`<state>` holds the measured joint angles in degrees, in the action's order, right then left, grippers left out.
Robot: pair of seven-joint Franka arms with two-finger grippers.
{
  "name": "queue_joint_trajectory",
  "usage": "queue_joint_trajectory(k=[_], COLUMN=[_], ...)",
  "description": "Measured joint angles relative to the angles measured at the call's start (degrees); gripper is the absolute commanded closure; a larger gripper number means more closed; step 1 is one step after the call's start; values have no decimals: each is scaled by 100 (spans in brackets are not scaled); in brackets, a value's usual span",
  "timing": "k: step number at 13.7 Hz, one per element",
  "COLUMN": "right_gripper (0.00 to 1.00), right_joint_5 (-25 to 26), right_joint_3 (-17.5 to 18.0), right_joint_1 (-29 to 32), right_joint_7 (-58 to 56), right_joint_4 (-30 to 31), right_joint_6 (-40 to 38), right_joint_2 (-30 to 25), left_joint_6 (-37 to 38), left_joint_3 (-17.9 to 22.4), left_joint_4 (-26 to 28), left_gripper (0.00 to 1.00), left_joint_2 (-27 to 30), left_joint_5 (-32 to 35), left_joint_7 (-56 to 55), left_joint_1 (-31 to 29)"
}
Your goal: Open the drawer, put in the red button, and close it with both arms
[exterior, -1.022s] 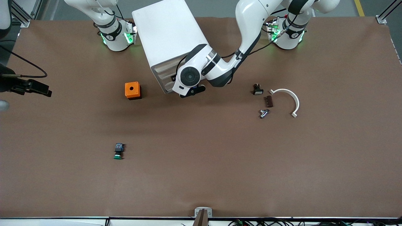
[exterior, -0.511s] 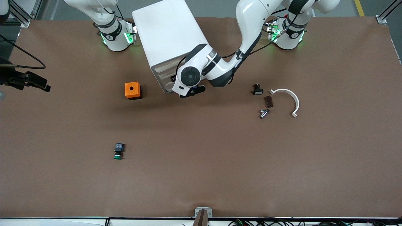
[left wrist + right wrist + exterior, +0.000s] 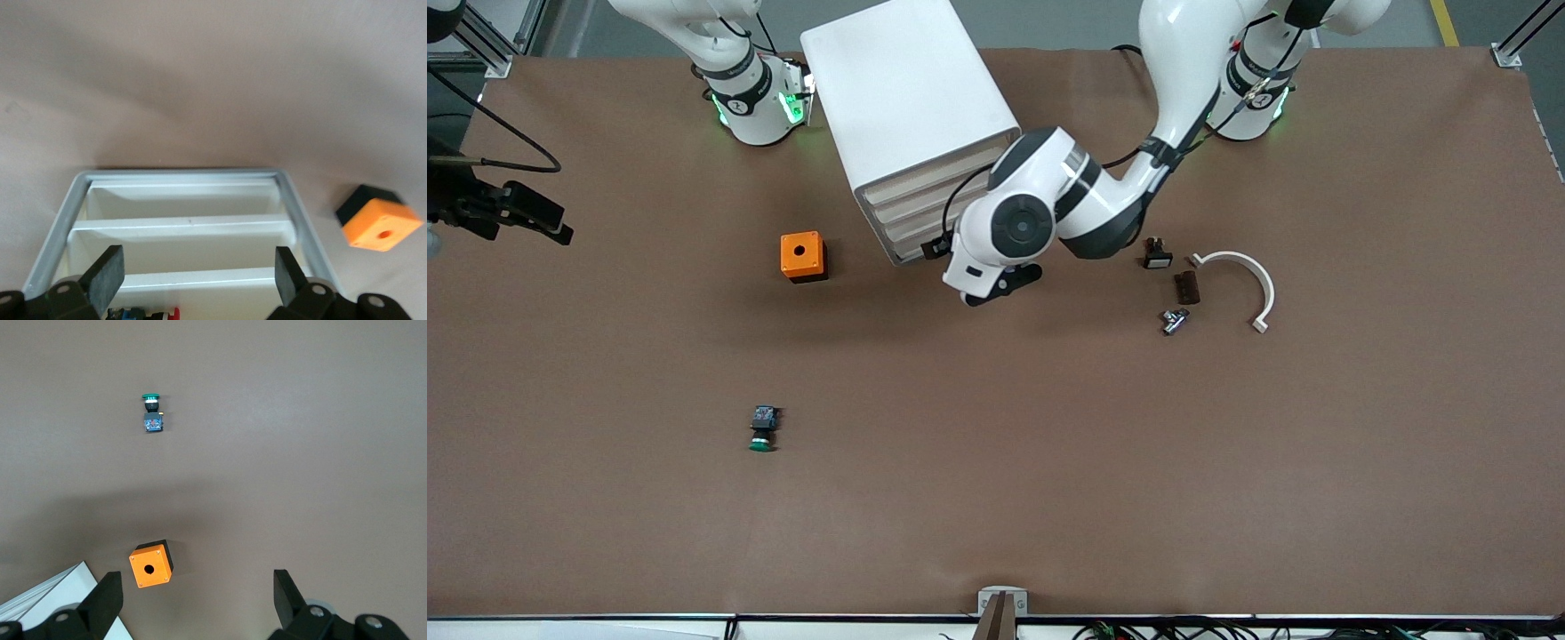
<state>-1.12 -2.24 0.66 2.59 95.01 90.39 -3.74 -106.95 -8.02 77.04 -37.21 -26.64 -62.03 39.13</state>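
1. The left gripper [image 3: 193, 277] hangs with its fingers [image 3: 107, 275] spread apart and nothing between them, just in front of the white cabinet's [image 3: 907, 116] drawer fronts.
2. In the left wrist view the red button [image 3: 175, 312] shows at the frame's edge, low at the cabinet front beside a blue block; I cannot tell whether it sits inside the drawer [image 3: 183, 230].
3. The right gripper [image 3: 193, 600] waits up in the air at the right arm's end of the table, fingers wide apart and empty.
4. An orange box [image 3: 802, 256] stands beside the cabinet.
5. The green-capped button [image 3: 762, 428] lies nearer the front camera than the box.
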Motion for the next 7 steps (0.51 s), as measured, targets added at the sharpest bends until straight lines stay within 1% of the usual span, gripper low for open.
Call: queue_joint_trajectory(k=[7], right_gripper=[0], right_joint_5=[0], right_joint_3=[20], right_joint_1=[0], right_joint_7=[0], right_joint_4=[259], right_joint_6=[54], right_joint_2=[-194], left_joint_6=[2], left_joint_3=[9], left_joint_4=[4], left_gripper=[1], left_joint_2=[214], left_joint_5=[2], left_joint_7=[0], left_joint_1=[-509])
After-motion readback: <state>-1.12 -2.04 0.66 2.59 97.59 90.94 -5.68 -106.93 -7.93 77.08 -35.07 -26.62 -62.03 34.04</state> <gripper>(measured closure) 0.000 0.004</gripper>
